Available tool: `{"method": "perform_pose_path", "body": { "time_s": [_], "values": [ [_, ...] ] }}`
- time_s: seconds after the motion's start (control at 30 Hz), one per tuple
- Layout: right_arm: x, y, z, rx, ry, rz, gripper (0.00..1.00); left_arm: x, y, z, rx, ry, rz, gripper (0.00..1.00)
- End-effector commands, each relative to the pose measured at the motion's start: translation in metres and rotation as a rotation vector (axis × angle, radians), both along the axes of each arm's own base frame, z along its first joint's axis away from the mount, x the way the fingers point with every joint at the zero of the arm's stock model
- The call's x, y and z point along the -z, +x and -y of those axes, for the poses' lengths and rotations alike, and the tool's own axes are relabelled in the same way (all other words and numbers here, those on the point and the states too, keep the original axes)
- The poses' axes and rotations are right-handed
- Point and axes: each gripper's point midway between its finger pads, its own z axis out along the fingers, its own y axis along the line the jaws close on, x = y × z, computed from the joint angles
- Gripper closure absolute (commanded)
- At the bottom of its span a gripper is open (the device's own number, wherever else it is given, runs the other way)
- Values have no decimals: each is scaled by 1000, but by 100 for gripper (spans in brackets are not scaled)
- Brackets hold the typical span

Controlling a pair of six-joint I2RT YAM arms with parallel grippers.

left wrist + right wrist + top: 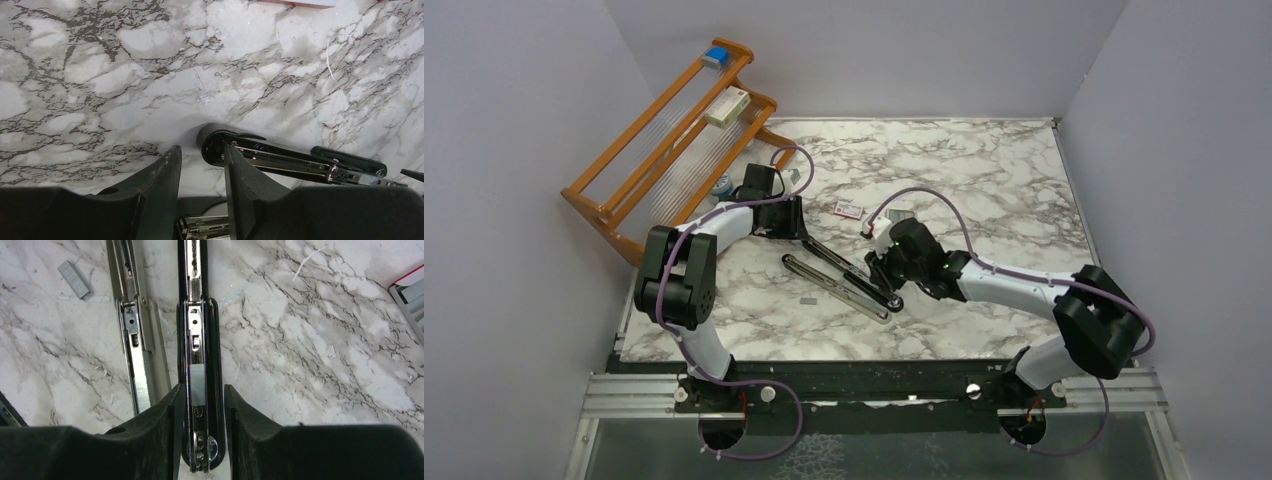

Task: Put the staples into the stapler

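R gripper: jaws parted, straddling the open black stapler, not clamping. Staple strip lies inside it btwn the fingers. Stapler's long axis runs straight away from R wrist. L gripper sits by its rounded end; can't tell if gripping.

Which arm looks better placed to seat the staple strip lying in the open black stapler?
Right. The right gripper straddles the stapler, and the staples lie in its rail directly between the fingers. The left gripper sits at the stapler's other end, away from that strip.
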Motion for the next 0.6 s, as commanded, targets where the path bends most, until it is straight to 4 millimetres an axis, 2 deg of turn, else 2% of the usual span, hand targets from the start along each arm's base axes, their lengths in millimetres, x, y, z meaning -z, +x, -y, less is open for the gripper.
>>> {"method": "perform_pose_path", "body": {
  "time_s": [0.0,0.33,0.57],
  "values": [
    [-4,17,-16,3,15,17,62,14,-5,-9,-6,54,-39,61],
    [0,32,-25,26,36,30,61,13,-5,-9,-5,53,-37,61],
    [11,31,-22,27,10,10,61,13,-4,-9,-6,53,-37,61]
  ]
}}
